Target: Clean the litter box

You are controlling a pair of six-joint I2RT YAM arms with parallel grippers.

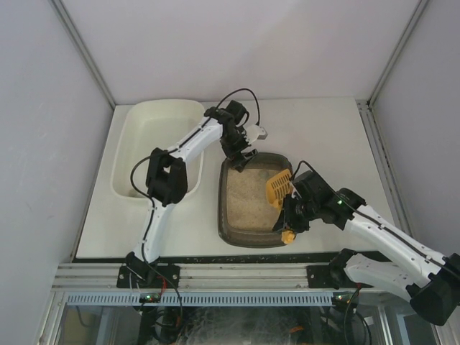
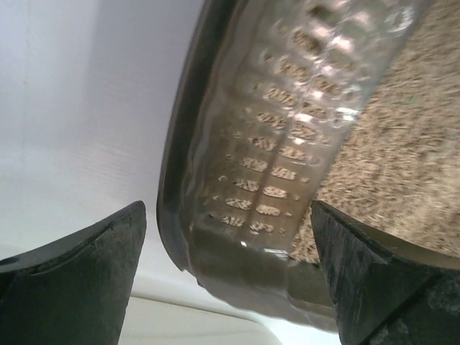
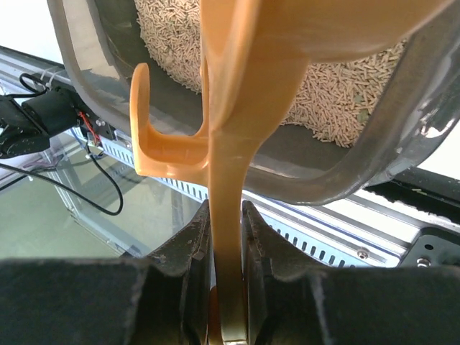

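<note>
The dark brown-grey litter box (image 1: pixel 223 208) with beige litter (image 1: pixel 248 201) sits on the table in front of the arms. My left gripper (image 1: pixel 243 154) is open at its far left corner. In the left wrist view (image 2: pixel 230 251) the jaws straddle the box wall (image 2: pixel 251 180), one finger (image 2: pixel 93 280) outside and one (image 2: pixel 366 280) over the litter (image 2: pixel 402 144). My right gripper (image 1: pixel 291 215) is shut on the handle of a yellow scoop (image 1: pixel 277 188), whose slotted head is over the box's right side. The handle (image 3: pixel 230 187) runs up from my right gripper (image 3: pixel 226 223) over the box's near rim (image 3: pixel 316 180).
A larger plain white tub (image 1: pixel 154 118) stands at the table's left, beside the litter box. The table's front edge and a metal rail (image 1: pixel 215 277) run just below the box. White walls enclose the back and sides.
</note>
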